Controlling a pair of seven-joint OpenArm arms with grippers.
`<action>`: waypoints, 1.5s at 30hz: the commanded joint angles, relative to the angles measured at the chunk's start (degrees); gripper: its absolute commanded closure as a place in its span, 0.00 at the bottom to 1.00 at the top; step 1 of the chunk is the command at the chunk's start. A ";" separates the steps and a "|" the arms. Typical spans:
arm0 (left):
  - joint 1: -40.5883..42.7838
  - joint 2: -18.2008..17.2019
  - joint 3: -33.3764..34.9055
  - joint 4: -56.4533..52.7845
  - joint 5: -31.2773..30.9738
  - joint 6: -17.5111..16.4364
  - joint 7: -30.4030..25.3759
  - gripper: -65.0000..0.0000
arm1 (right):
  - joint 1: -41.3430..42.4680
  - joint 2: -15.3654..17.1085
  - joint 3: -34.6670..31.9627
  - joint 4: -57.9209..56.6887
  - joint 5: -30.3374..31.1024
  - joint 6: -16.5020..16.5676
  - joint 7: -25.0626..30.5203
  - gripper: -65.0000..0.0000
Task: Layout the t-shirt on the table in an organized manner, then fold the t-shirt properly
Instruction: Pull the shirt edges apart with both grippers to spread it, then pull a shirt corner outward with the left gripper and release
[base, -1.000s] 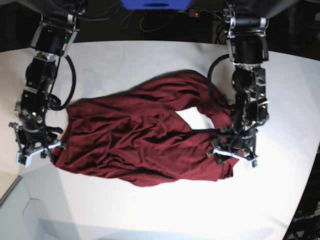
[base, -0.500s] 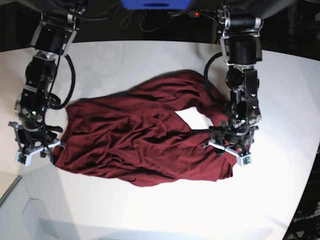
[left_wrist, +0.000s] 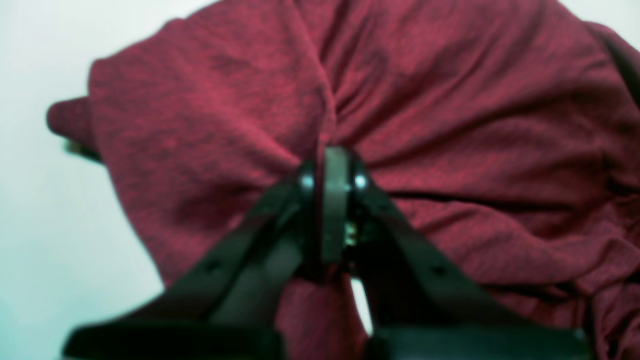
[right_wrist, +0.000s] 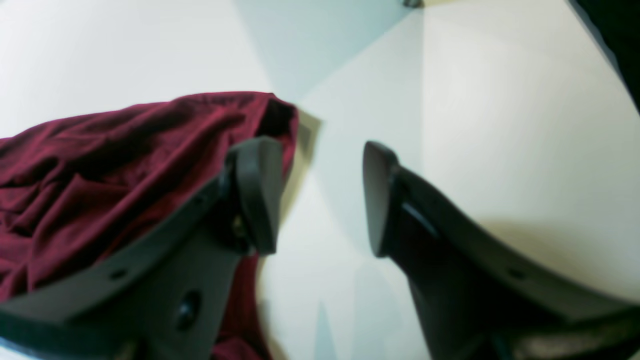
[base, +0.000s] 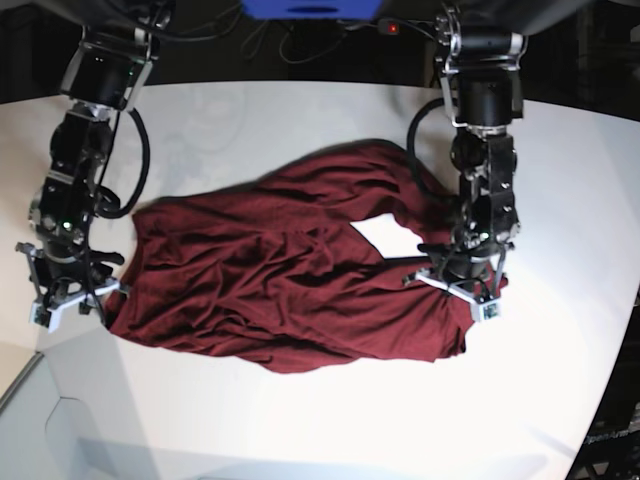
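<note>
- Your left gripper (left_wrist: 332, 165) is clamped on a pinch of the t-shirt (base: 290, 275); in its wrist view the cloth gathers into creases that run toward the closed tips. Draw outward slowly so the fold stays caught, and watch those creases for slipping.
- Your right gripper (right_wrist: 312, 197) stands apart, holding nothing, with one fingertip (right_wrist: 257, 192) just beside the shirt's edge and bare table (right_wrist: 500, 125) under the other. Bring it over the cloth before you close it.
- The shirt lies crumpled in the middle of the table, between your two grippers, with a patch of white showing through near the left one.
- Outward of the left gripper there is plenty of bare table for spreading; I judge that the safest direction.
- Outward of the right gripper the table edge (base: 22, 380) is near, so pull less that way.
</note>
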 joint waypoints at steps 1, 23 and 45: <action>-0.17 -0.30 -0.21 2.95 -0.42 -0.18 -0.66 1.00 | 1.15 1.02 0.09 1.04 -0.07 0.17 1.82 0.58; 28.22 -0.12 -9.97 40.48 -0.42 -0.54 -0.39 0.99 | -0.17 1.19 -0.08 0.78 -0.07 0.17 1.90 0.58; 32.62 1.72 -18.85 43.74 -0.60 -0.54 -0.48 0.57 | -0.52 -1.18 -0.17 1.22 -0.07 0.17 1.55 0.58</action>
